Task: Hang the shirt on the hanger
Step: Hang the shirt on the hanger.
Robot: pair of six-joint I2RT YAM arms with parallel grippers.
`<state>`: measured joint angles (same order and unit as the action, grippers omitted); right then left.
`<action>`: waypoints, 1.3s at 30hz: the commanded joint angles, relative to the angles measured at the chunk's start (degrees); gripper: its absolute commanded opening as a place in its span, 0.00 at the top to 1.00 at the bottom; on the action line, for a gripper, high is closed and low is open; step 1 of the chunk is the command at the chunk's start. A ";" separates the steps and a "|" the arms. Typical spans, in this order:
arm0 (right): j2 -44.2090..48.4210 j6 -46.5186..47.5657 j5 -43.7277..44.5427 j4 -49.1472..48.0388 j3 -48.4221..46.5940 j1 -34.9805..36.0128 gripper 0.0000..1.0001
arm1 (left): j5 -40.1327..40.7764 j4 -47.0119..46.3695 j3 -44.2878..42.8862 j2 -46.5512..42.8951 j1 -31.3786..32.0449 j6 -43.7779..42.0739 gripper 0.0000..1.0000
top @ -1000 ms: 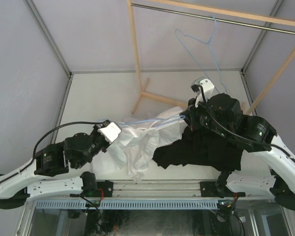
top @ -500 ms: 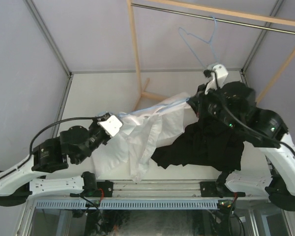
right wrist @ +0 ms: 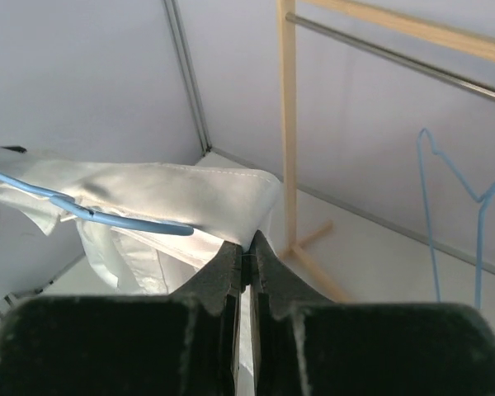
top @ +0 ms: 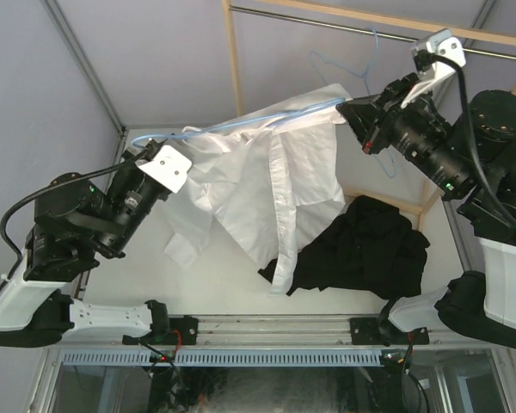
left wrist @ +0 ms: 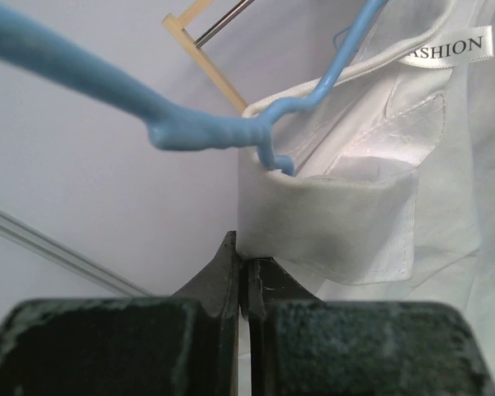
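Note:
The white shirt (top: pixel 271 172) hangs in the air, stretched between my two grippers, with a light blue hanger (top: pixel 241 122) running through it. My left gripper (top: pixel 159 153) is shut on the shirt's edge at its left end; in the left wrist view the jaws (left wrist: pixel 245 264) pinch the white fabric (left wrist: pixel 330 214) under the hanger's hook (left wrist: pixel 206 132). My right gripper (top: pixel 353 110) is shut on the shirt's other end; in the right wrist view it (right wrist: pixel 249 247) pinches the fabric (right wrist: pixel 173 194) by the hanger arm (right wrist: pixel 107 216).
A black garment (top: pixel 361 254) lies on the table at the right. A wooden rack (top: pixel 234 77) with a metal rail (top: pixel 327 21) stands at the back, with a second blue hanger (top: pixel 361 69) hooked on it. Grey walls close in on both sides.
Both grippers have risen and moved apart, lifting the shirt and hanger off the table. The shirt now hangs spread in the air, clear of the black garment.

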<state>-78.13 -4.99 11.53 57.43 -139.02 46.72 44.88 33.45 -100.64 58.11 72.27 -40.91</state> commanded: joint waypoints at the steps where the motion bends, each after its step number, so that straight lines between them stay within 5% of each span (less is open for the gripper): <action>1: 3.01 1.62 0.87 -3.93 7.35 -1.02 1.00 | 7.06 2.86 2.56 -4.46 -0.55 -2.16 1.00; 12: 20.65 -10.99 -6.36 -19.17 63.53 -2.85 1.00 | 2.16 13.30 35.55 -20.68 -0.55 22.36 1.00; 24: 24.17 -17.53 -5.50 -23.88 84.23 -3.53 1.00 | -2.31 17.06 45.16 -23.87 -0.51 33.32 1.00; 31: 36.08 -9.67 -12.27 -24.67 87.03 -3.65 0.57 | -7.06 14.44 47.11 -28.84 -0.55 34.20 1.00; 33: 40.79 -6.98 -14.28 -23.39 87.15 -3.61 0.36 | -8.65 14.70 47.58 -29.88 -0.55 33.99 1.00; 39: 52.95 -3.48 -17.76 -21.99 85.00 -3.64 0.30 | -10.16 14.18 47.76 -29.22 -0.55 33.76 1.00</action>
<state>-31.03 -13.06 -2.74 35.24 -51.35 43.44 36.56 50.28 -53.65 27.81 72.07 -8.05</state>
